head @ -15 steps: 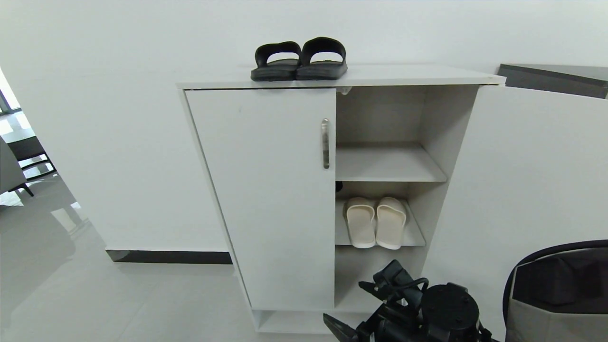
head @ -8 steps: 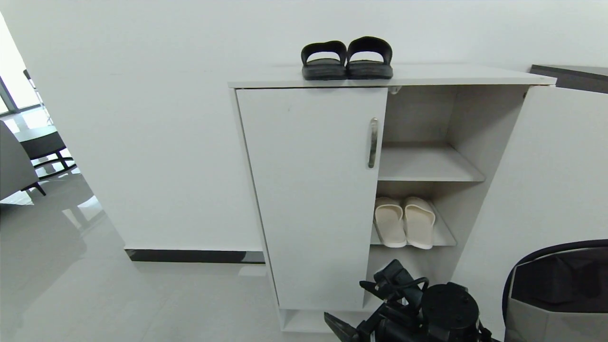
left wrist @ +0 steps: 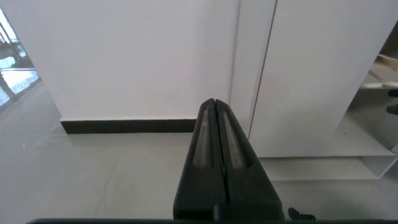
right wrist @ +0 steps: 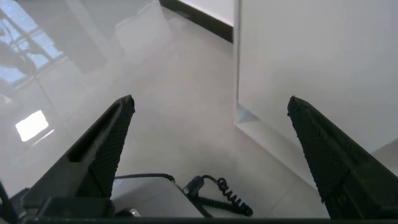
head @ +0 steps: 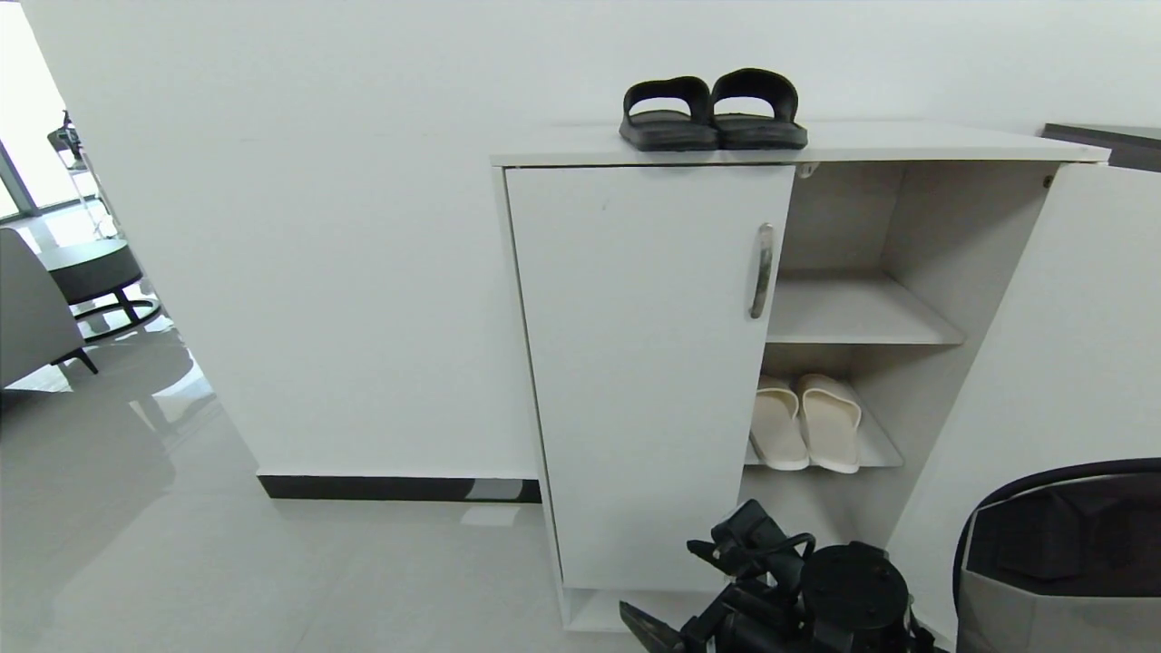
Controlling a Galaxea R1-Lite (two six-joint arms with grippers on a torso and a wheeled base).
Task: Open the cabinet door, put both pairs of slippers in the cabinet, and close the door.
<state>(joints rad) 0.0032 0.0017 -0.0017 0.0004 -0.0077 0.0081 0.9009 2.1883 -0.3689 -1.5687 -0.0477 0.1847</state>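
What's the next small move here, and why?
Probably lift the right gripper, open and low by the floor, toward the black slippers on the cabinet top. The right door stands open and the white slippers sit on a shelf inside, so the black pair looks like what's left.

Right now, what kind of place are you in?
Likely a home or office entryway: a white shoe cabinet against a plain wall, black slippers on top, cream slippers on a shelf inside, and a chair farther off.
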